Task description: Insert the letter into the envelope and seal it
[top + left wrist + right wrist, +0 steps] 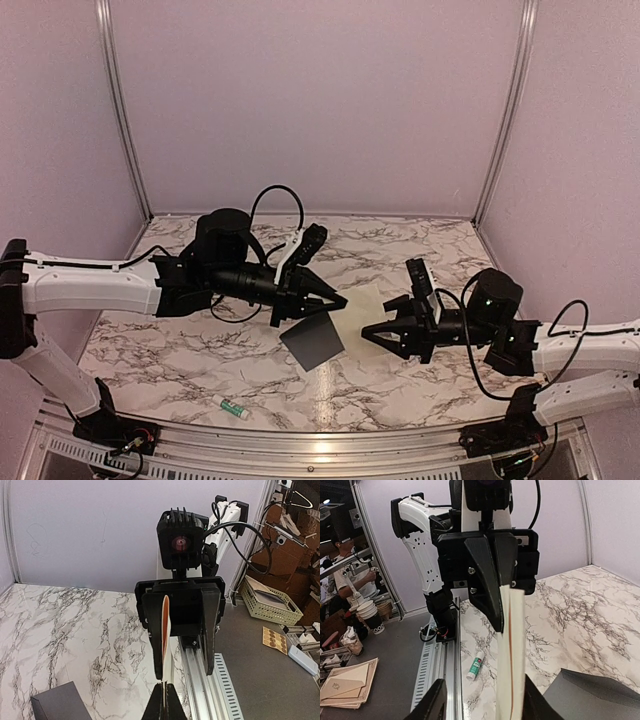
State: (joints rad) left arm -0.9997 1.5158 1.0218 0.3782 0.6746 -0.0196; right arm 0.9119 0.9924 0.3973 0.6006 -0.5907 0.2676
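While the left pincer (338,298) clamps the letter (366,300), the right pincer (370,335) stands part-open around it.

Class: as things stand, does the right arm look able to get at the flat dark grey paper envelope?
Probably yes: the envelope lies uncovered near the right gripper, whose open jaws straddle the cream paper letter.
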